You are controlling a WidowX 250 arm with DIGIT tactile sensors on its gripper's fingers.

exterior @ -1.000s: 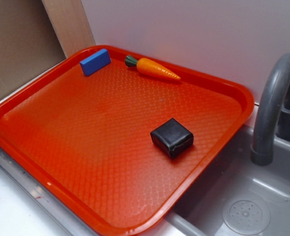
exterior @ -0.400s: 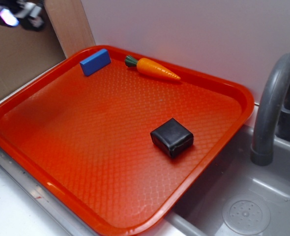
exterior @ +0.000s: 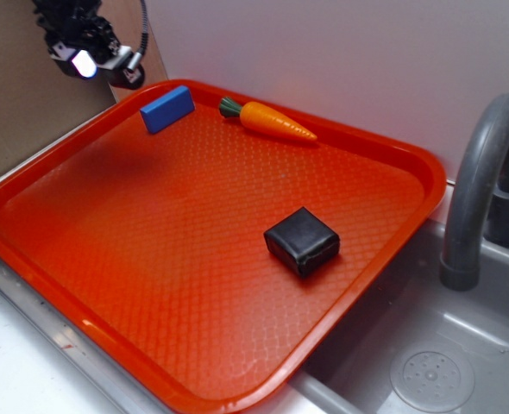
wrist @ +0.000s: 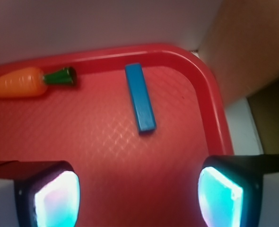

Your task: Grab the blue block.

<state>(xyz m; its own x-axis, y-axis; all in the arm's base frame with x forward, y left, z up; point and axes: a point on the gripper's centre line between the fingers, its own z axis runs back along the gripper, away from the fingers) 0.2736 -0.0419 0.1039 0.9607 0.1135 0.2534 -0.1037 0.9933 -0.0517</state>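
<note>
The blue block stands on its long narrow side in the far left corner of the red tray. In the wrist view the blue block sits ahead of the fingers, lengthwise toward the tray's rim. My gripper hangs in the air at the upper left, above the tray's left edge and left of the block, not touching it. In the wrist view my gripper is open, its glowing pads far apart with only bare tray between them.
An orange toy carrot lies along the tray's far rim, right of the block. A glossy black cube sits toward the tray's right side. A grey sink with a faucet is at the right. A brown board stands behind the gripper.
The gripper has come into view at the top left and moved down and right toward the blue block. The block, carrot and cube have not moved.
</note>
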